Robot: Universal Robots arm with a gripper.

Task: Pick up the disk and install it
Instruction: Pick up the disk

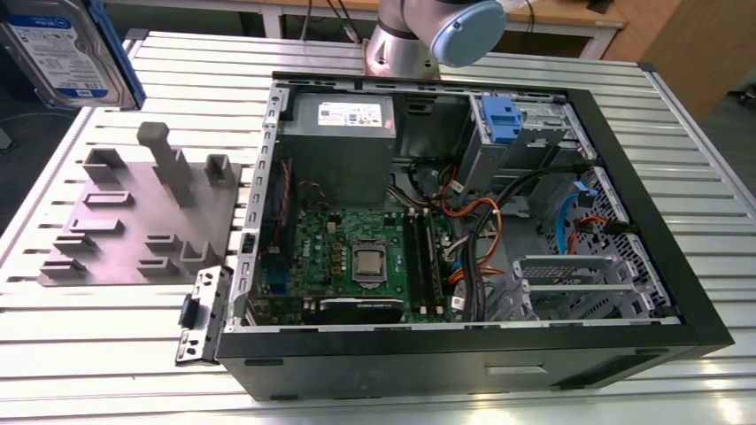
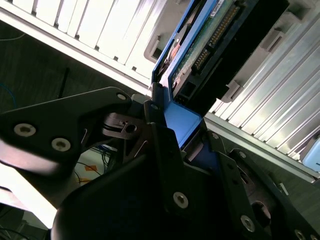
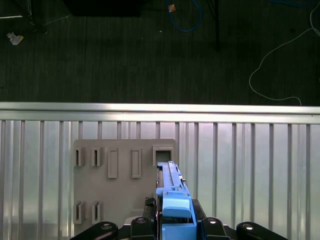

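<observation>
— Well, where is the disk?
— In the exterior view the disk [image 1: 59,49] hangs high at the exterior view's left, beyond the grey plate [image 1: 142,221] and well apart from the open computer case [image 1: 473,221].
— And your gripper?
— In the second wrist view my gripper [image 2: 182,125] is clamped tight on the disk [image 2: 210,45]. In the first wrist view it stands edge-on over the grey plate [image 3: 115,200].

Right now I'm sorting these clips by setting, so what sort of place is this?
Probably a robotics lab bench for computer assembly: an open computer case lies on a slatted metal table, a grey pegged plate beside it, a robot arm behind, and the gripper holds the disk.
</observation>
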